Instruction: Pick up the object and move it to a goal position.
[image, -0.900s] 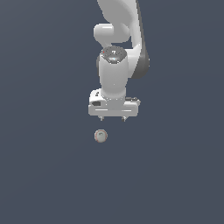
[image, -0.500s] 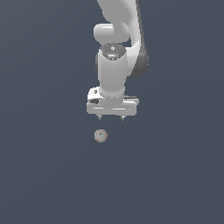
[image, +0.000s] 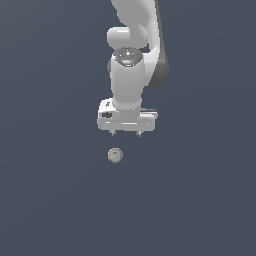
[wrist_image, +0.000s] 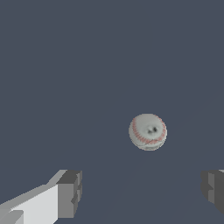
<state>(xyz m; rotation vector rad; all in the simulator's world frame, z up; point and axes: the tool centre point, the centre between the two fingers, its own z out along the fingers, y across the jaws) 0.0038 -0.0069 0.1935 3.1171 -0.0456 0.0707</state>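
The object (image: 115, 155) is a small grey-white ball with thin red stitching, lying on the dark grey floor. My gripper (image: 126, 133) hangs above it, a short way behind and toward the exterior view's right, fingers pointing down and spread wide with nothing between them. In the wrist view the object (wrist_image: 148, 131) lies apart from the two fingertips (wrist_image: 70, 194), outside the gap between them but roughly in line with its middle. My gripper (wrist_image: 142, 190) is open there too.
A plain dark grey floor (image: 50, 200) fills both views. The white arm (image: 131, 75) rises from the gripper to the upper edge of the exterior view.
The gripper has risen slightly and drifted a little toward the ball. The ball has not moved.
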